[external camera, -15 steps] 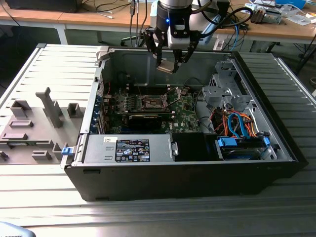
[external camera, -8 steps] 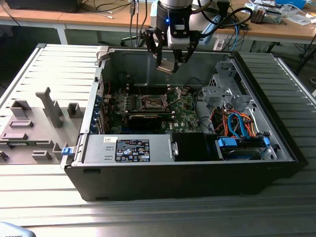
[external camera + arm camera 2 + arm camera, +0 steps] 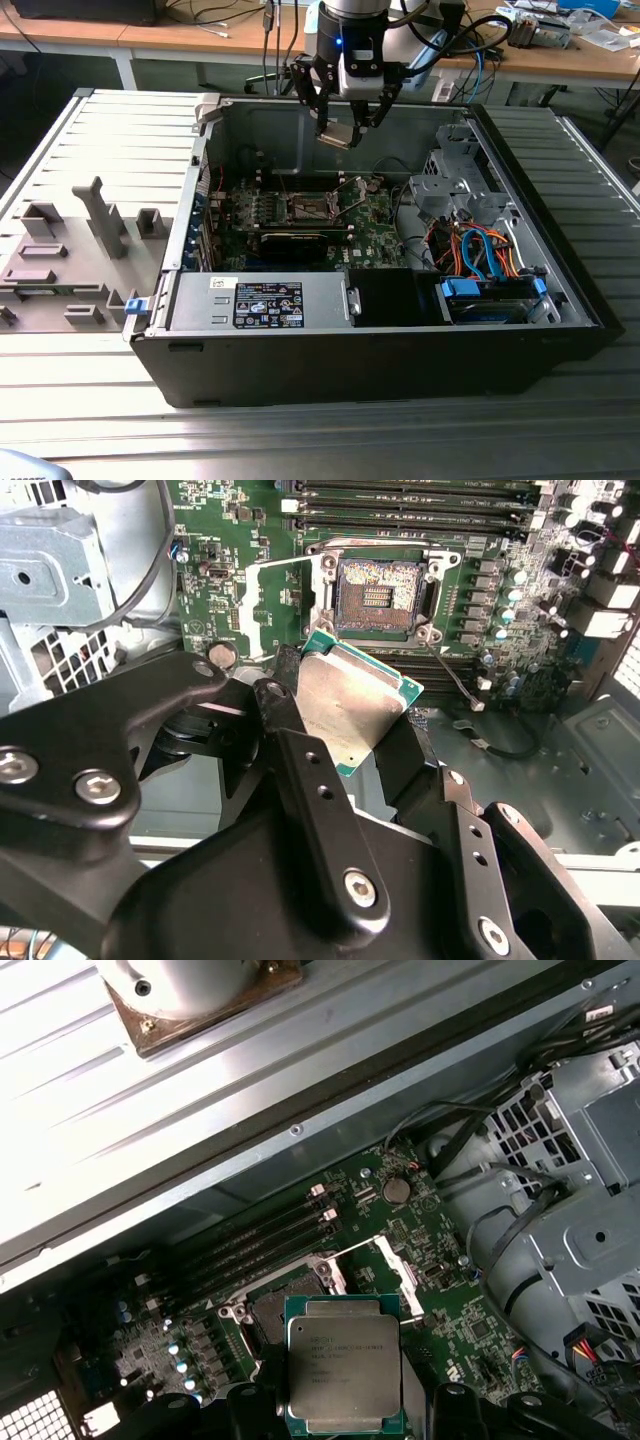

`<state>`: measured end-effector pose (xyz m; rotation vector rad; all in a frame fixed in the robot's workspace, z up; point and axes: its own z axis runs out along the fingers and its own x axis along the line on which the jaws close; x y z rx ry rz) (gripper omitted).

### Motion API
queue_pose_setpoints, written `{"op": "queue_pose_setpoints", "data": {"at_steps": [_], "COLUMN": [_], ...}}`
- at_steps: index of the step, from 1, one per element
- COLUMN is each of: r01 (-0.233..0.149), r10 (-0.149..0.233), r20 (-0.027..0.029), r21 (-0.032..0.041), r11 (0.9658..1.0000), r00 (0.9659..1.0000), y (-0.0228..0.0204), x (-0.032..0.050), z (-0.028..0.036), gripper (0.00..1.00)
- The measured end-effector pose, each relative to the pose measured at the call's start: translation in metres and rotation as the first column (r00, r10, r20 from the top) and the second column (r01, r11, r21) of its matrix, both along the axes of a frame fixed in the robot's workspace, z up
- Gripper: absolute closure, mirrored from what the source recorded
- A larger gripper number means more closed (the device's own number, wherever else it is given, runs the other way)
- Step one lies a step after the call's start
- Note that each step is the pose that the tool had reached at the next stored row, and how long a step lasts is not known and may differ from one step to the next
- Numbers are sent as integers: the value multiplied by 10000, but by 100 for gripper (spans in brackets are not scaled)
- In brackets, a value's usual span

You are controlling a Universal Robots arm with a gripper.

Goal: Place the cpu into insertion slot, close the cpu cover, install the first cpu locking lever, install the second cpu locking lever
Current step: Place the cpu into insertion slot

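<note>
Your jaws grip the chip (image 3: 338, 134) by two opposite edges, closed tight on it, and hold it in the air over the open computer case (image 3: 400, 350). In the exterior view the chip hangs tilted, near the case's far wall and well above the green board (image 3: 380, 230) on the case floor. In the second wrist view its silver-grey top (image 3: 350, 705) faces the camera at a slant between the two black fingers (image 3: 410, 755). The green rim of the chip shows along its upper edge.

The socket (image 3: 380, 590) lies bare and apart from the chip, its dark centre ringed by a thin metal rim. The cover (image 3: 252, 610) is swung open beside it. In the first wrist view the chip (image 3: 343, 1370) sits in front of the socket (image 3: 268, 1315) and hides part of it, with the raised cover (image 3: 400, 1275) just beyond and the long memory slots (image 3: 270, 1235) further off.

The case rests on a ribbed metal counter (image 3: 560, 420). A grey parts holder (image 3: 60, 260) sits at the exterior view's left.
</note>
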<state>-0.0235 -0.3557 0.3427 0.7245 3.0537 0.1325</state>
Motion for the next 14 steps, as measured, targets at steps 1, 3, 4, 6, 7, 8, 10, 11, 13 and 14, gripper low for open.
{"op": "queue_pose_setpoints", "data": {"at_steps": [1,3,4,6,7,8,10,11,13,14], "r01": [11,36,43,76,85,100,124,132,150,157], "r10": [-11,-36,-43,-76,-85,-100,-124,-132,-150,-157], "r20": [0,0,0,0,0,0,0,0,0,0], "r21": [1,0,0,1,0,0,0,0,0,1], "r11": [10000,10000,10000,10000,10000,9999,9999,9999,9999,9999], "r00": [10000,10000,10000,10000,10000,9999,9999,9999,9999,9999], "y": [0,0,0,0,0,0,0,0,0,0], "x": [0,0,0,0,0,0,0,0,0,0], "z": [0,0,0,0,0,0,0,0,0,0], "gripper": [45,45,45,45,45,45,45,45,45,45]}}
